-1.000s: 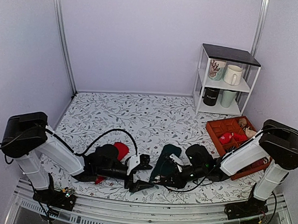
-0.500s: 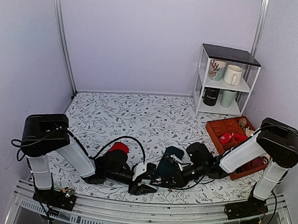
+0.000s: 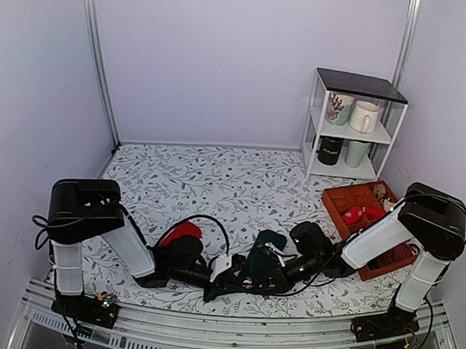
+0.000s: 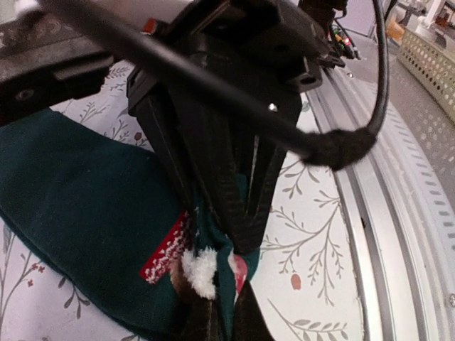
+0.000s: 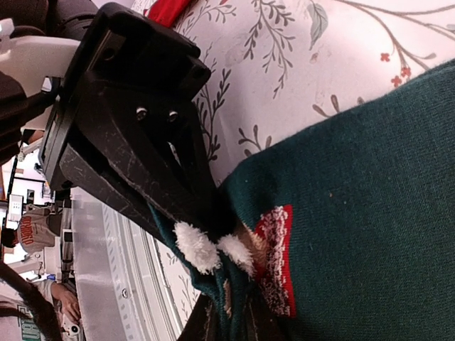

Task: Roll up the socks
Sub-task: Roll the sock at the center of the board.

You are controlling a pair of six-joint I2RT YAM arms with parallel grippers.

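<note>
Status: early stage, no roll is visible on either sock. The dark teal sock (image 3: 267,247) lies on the counter (image 3: 217,174) to the left of the tray (image 3: 331,201) and looks mostly spread flat in both wrist views. One end of it, the one with a white fluffy tuft and a red patterned patch, is gathered into a pinched fold. The left hand (image 3: 229,282) and the right hand (image 3: 249,283) meet nose to nose at that fold, left of the tray. Both have their fingers pressed together on the teal fabric, one from each side, and no gap shows between either pair of fingers. The red sock (image 3: 182,230) sits farther left of the tray, apart from the teal one and partly hidden by the left arm. Neither hand touches it. Judgement: the only thing done so far is the two-handed grip on the teal sock's end. Turning that end over along the sock's length is not yet done. Whether the two socks are meant to be rolled together or separately cannot be told from this. The red one has to be brought in or handled afterwards either way. Most of the task remains.
</note>
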